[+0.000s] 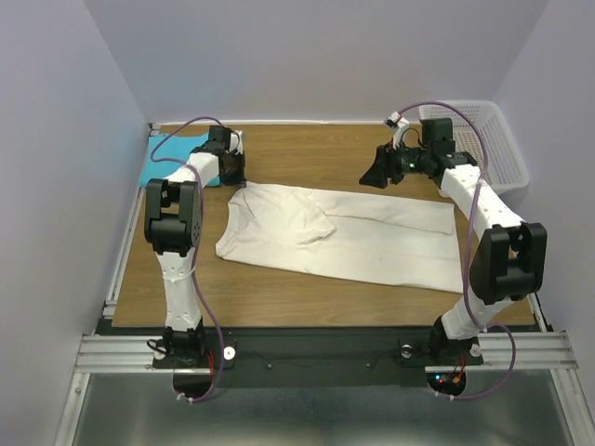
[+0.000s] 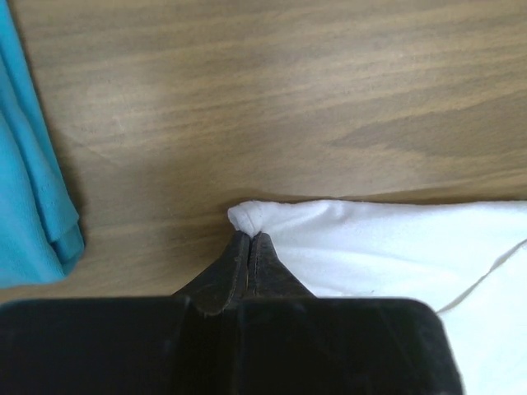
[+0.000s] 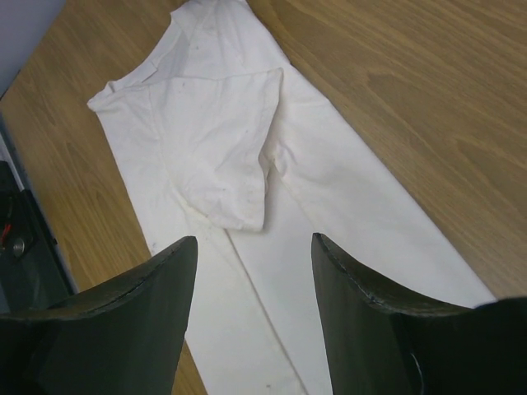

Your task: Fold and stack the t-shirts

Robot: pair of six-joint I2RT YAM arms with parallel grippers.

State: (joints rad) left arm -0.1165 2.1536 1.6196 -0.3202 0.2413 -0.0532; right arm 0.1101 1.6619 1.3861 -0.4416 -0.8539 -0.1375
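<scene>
The cream-white t-shirt point(image 1: 353, 232) lies spread flat across the middle of the wooden table, with one sleeve folded onto its body point(image 3: 222, 156). My left gripper point(image 1: 239, 179) is shut on the shirt's far-left corner, and a small tuft of white cloth point(image 2: 245, 216) pokes out past the closed tips point(image 2: 249, 237). The turquoise t-shirt point(image 1: 172, 153) lies folded at the far-left corner of the table and shows at the left edge of the left wrist view point(image 2: 29, 189). My right gripper point(image 1: 374, 175) is open and empty, held above the table behind the shirt, apart from it point(image 3: 255, 239).
A white plastic mesh basket point(image 1: 488, 139) stands at the far right, behind the right arm. Bare wooden table point(image 1: 307, 149) lies between the two grippers at the back. A metal rail point(image 1: 121, 269) runs along the table's left edge.
</scene>
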